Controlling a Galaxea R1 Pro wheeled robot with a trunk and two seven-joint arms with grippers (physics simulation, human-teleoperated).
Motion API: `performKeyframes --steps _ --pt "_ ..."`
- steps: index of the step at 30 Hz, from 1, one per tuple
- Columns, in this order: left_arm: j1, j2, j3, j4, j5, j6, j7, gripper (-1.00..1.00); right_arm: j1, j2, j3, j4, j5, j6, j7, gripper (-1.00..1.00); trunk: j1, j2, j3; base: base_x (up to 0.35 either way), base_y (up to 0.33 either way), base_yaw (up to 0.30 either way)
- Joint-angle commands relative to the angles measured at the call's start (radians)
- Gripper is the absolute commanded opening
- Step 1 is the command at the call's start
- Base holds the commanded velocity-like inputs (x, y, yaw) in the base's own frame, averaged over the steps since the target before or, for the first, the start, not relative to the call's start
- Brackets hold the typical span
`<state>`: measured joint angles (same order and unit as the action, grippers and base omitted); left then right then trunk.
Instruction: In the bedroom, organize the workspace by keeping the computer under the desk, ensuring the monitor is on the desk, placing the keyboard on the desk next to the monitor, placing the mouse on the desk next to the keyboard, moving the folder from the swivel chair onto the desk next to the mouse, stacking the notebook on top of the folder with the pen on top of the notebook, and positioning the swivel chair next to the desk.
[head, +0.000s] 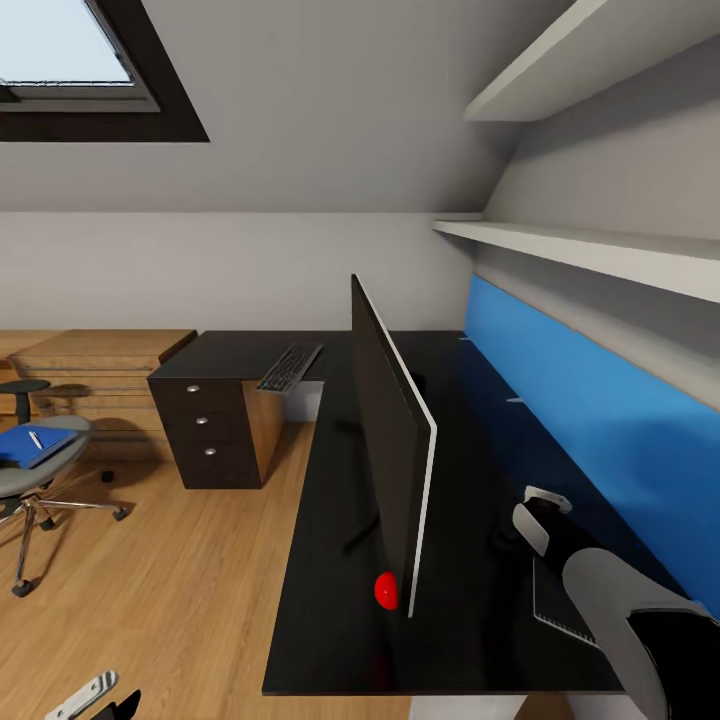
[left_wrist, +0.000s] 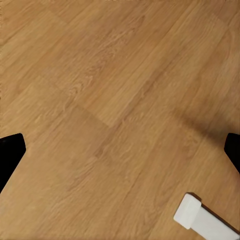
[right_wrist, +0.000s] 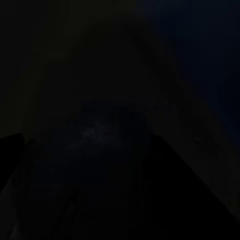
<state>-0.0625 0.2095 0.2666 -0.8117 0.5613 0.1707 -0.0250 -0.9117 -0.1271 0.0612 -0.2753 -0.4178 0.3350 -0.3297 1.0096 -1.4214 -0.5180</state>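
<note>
The black monitor (head: 392, 450) stands edge-on in the middle of the black desk (head: 320, 600). The keyboard (head: 290, 367) lies at the far corner of the desk, above the drawer unit (head: 208, 430), and overhangs the edge. At the left the swivel chair (head: 22, 478) carries the blue folder (head: 28, 446) with the pen (head: 36, 438) on it. My right gripper (head: 530, 512) is low over the desk to the right of the monitor. A dark notebook (head: 560, 605) lies under that forearm. My left gripper (left_wrist: 120, 150) hangs open over the wood floor with nothing between its fingers.
A blue wall panel (head: 600, 410) runs behind the desk under two white shelves (head: 590, 250). A wooden dresser (head: 95, 365) stands at the far left wall. A red spot (head: 386, 590) shows at the monitor's near lower edge. Wood floor (head: 170, 580) lies between chair and desk.
</note>
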Motion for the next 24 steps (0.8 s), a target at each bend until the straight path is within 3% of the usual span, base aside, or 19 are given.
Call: performKeyframes --steps 1,24 --pt "0.000 -0.001 0.004 -0.001 0.009 0.007 -0.003 1.00 0.000 0.000 0.006 -0.001 -0.023 0.004 -0.005 -1.00 0.000 -0.001 -0.001 0.000 0.000 0.000" --pt "0.000 -0.001 0.005 0.000 0.008 0.006 -0.006 1.00 0.000 -0.001 0.006 -0.002 -0.023 -0.001 -0.005 -1.00 0.000 -0.001 -0.001 0.000 0.000 0.000"
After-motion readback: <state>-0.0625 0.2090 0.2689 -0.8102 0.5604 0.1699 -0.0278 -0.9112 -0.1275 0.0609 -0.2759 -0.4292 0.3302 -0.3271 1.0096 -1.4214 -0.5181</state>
